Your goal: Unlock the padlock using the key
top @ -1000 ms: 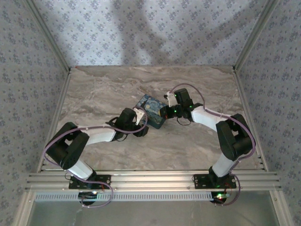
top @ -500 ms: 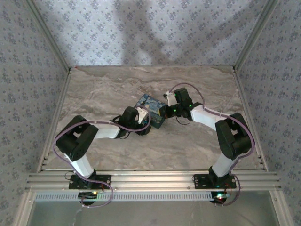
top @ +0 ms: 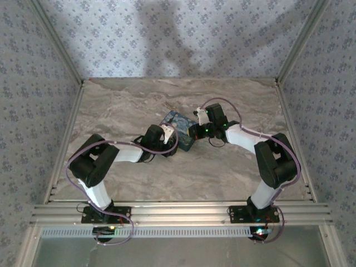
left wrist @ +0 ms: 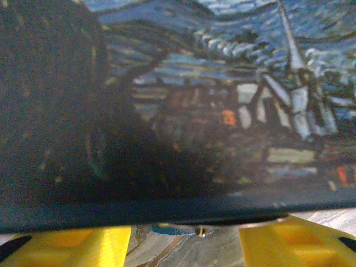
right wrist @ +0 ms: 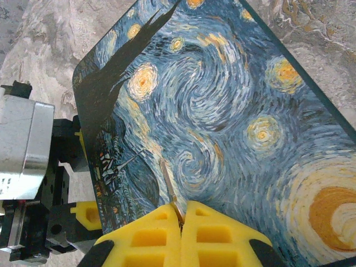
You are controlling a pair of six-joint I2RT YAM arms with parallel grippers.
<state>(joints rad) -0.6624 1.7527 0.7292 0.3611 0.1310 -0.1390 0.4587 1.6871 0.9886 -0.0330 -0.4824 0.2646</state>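
My left gripper (left wrist: 181, 245) sits spread wide against the painted box (top: 179, 129); the padlock (left wrist: 168, 228) looks like that blurry bit under its edge. My right gripper (right wrist: 182, 219) is pinched on the key (right wrist: 168, 186), above the box. Next, I reckon: bring the key down to the padlock.

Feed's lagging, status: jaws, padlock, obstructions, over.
Left gripper open at painted box edge. Right gripper shut on key, over box. Possible padlock, blurred teal, below box edge.

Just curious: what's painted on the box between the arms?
The box shows swirling blue sky with yellow stars; clearest in right wrist view.
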